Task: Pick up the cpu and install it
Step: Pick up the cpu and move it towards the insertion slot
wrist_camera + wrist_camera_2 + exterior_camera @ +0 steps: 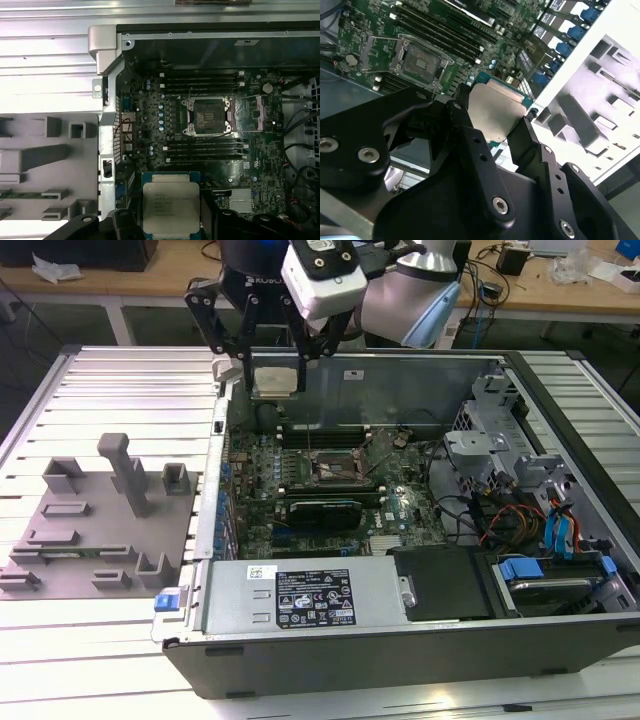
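Black gripper (495, 116) close to the lens, jaws clamped on two opposite edges of the cpu (496, 107), silvery lid showing. Held aloft over the open computer case (420, 370), case rim near the jaws, empty socket (207, 116) well apart from them. Probably light, stiff and slick on top, with a fragile underside (edges the safest hold). Memory slots (202, 82) flanking the socket on two sides. Free air beneath and around the jaws.

cpu (275, 380) over case (420, 658) — tray (75, 540) beside
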Controlling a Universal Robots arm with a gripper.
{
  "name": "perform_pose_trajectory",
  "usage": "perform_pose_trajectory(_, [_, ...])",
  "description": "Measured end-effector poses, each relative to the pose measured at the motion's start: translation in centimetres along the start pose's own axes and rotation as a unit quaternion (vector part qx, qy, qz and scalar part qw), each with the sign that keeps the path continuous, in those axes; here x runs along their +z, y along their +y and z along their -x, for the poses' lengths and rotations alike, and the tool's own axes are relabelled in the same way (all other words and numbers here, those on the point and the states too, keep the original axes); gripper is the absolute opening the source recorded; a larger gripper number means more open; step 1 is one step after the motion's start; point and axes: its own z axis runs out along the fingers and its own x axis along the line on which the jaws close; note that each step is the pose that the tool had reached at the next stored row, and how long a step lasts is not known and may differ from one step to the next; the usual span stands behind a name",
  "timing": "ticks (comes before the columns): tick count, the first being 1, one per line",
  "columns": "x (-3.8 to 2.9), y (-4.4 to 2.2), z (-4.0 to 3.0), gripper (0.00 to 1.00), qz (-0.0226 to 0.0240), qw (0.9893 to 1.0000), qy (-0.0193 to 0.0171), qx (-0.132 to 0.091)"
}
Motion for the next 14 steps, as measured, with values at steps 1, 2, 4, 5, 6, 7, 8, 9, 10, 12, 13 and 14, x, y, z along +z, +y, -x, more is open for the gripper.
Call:
perform_pose_trajectory(1, [0.00, 0.00, 0.00, 0.55, 0.0000, 1.0000, 0.0000, 0.000])
perform_pose_trajectory(2, [0.01, 0.01, 0.02, 0.55, 0.0000, 1.0000, 0.0000, 0.000])
perform_pose_trajectory(4, [0.31, 0.01, 0.44, 0.55, -0.0001, 1.0000, 0.0025, 0.000])
perform_pose_trajectory(5, [0.50, 0.01, 0.73, 0.55, -0.0001, 1.0000, 0.0043, 0.000])
perform_pose_trajectory(6, [0.65, 0.01, 1.01, 0.55, -0.0001, 1.0000, 0.0058, 0.000])
perform_pose_trajectory(7, [0.82, 0.01, 1.44, 0.55, -0.0003, 1.0000, 0.0079, 0.000])
perform_pose_trajectory(8, [0.92, 0.02, 1.85, 0.55, -0.0004, 0.9999, 0.0105, 0.001])
perform_pose_trajectory(9, [1.08, 0.03, 2.38, 0.55, -0.0004, 0.9999, 0.0140, 0.001])
perform_pose_trajectory(10, [1.22, 0.03, 2.72, 0.55, -0.0005, 0.9999, 0.0165, 0.001])
perform_pose_trajectory(12, [1.57, 0.04, 3.34, 0.55, -0.0006, 0.9998, 0.0209, 0.001])
perform_pose_trajectory(13, [1.74, 0.03, 3.52, 0.55, -0.0007, 0.9998, 0.0222, 0.001])
perform_pose_trajectory(14, [2.13, 0.03, 3.75, 0.55, -0.0007, 0.9997, 0.0230, 0.001])
